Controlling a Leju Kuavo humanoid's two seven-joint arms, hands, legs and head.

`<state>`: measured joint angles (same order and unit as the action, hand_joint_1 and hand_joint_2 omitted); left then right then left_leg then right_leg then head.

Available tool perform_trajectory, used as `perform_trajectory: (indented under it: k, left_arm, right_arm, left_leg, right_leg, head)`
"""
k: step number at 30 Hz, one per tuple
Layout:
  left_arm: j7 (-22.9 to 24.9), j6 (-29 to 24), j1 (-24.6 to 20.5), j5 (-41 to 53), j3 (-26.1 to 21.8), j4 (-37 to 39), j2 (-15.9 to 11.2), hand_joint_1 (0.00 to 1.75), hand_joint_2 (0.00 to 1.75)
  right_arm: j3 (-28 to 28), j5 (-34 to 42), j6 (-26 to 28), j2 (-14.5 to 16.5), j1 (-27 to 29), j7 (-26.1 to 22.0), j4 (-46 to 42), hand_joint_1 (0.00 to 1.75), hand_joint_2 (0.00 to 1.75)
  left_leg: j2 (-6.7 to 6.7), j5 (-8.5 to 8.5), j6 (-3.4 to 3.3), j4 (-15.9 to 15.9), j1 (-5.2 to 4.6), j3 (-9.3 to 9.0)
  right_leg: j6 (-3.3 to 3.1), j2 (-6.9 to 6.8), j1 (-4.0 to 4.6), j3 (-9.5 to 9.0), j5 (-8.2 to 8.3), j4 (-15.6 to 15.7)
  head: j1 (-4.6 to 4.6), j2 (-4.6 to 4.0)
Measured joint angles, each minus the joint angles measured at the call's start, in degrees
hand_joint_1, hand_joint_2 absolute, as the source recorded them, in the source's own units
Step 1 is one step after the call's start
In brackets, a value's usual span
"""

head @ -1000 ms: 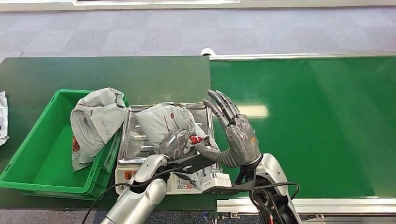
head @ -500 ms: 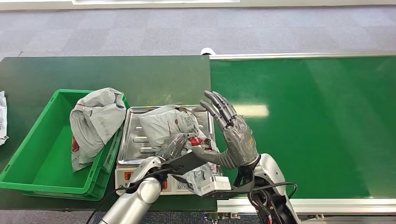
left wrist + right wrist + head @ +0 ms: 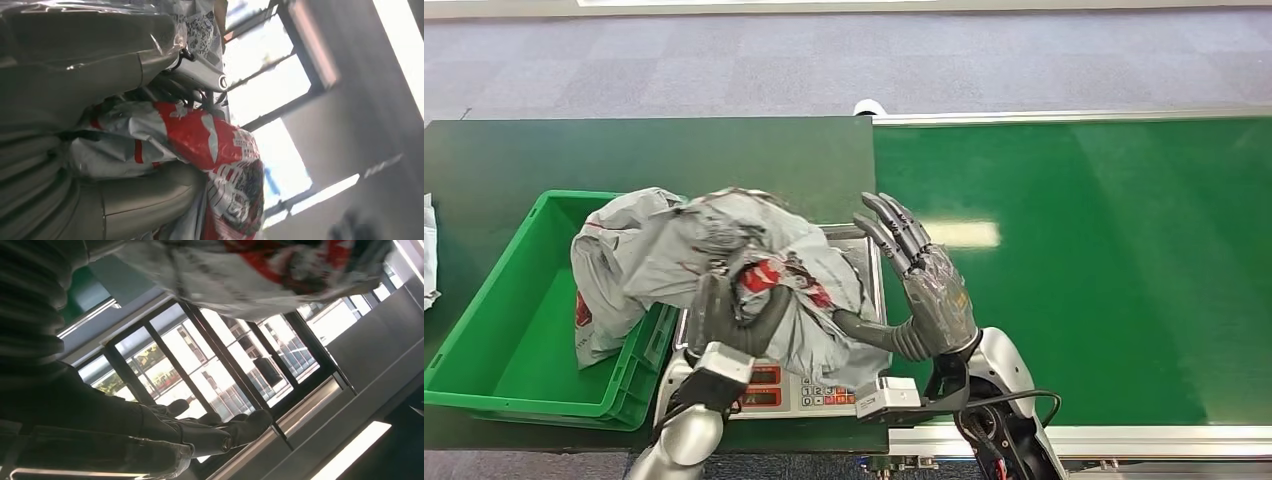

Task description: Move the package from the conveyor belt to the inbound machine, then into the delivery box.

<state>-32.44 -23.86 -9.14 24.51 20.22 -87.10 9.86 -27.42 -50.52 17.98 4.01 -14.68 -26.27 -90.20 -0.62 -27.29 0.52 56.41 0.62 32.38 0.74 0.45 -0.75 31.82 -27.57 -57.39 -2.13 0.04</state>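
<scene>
Head view: we saw the left robot hand (image 3: 736, 318) gripping the grey package (image 3: 754, 262) with red markings, held up over the inbound machine (image 3: 796, 390), between its steel tray (image 3: 867, 262) and the green delivery box (image 3: 504, 330). A second grey package (image 3: 609, 275) lay draped over the box's right wall. The right robot hand (image 3: 914, 285) stood released beside the held package, fingers spread and upright, thumb near the plastic; whether it touched, we could not tell. Left wrist view showed fingers (image 3: 150, 197) wrapped around crumpled red-and-grey plastic (image 3: 200, 140). The conveyor belt (image 3: 1104, 260) lay alongside the dark tabletop (image 3: 654, 155).
</scene>
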Motion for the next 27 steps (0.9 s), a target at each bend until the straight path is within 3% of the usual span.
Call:
perform_trajectory:
  k: [6,11,22,27]
  left_arm:
    - [-5.5,-8.9,2.4,-4.4,-2.2,-9.1,-0.7,1.75,1.75]
    - [-7.3,-15.0,3.3,-4.7,-5.1,-14.3,-0.7,1.75,1.75]
    - [-7.2,-15.8,3.0,-3.4,-17.5,-15.8,2.0,1.75,1.75]
    - [-2.3,-15.8,0.3,-2.8,-24.0,-11.5,2.4,1.75,1.75]
  right_arm:
    - [0.1,0.3,1.8,-0.8,0.0,0.1,0.2,0.0,1.75]
    - [0.2,0.4,2.9,-1.4,0.5,0.2,0.2,0.0,1.75]
    - [0.1,0.1,4.2,-1.7,1.1,0.5,0.2,0.0,1.75]
    - [0.0,0.1,4.9,-1.7,1.0,0.8,0.2,0.0,1.75]
  left_leg:
    - [0.0,0.0,0.0,0.0,0.0,0.01]
    - [0.0,0.0,0.0,0.0,0.0,0.01]
    - [0.01,0.0,0.0,0.0,0.01,0.01]
    - [0.01,0.0,0.0,0.0,0.0,0.01]
  right_leg:
    - [0.0,0.0,0.0,0.02,0.0,0.0]
    - [0.0,0.0,0.0,0.01,0.0,0.0]
    - [0.0,0.01,0.0,0.03,0.0,0.0]
    - [0.0,0.01,0.0,0.02,0.0,0.0]
  head:
    - [0.01,0.0]
    - [0.01,0.0]
    - [0.01,0.0]
    - [0.0,0.0]
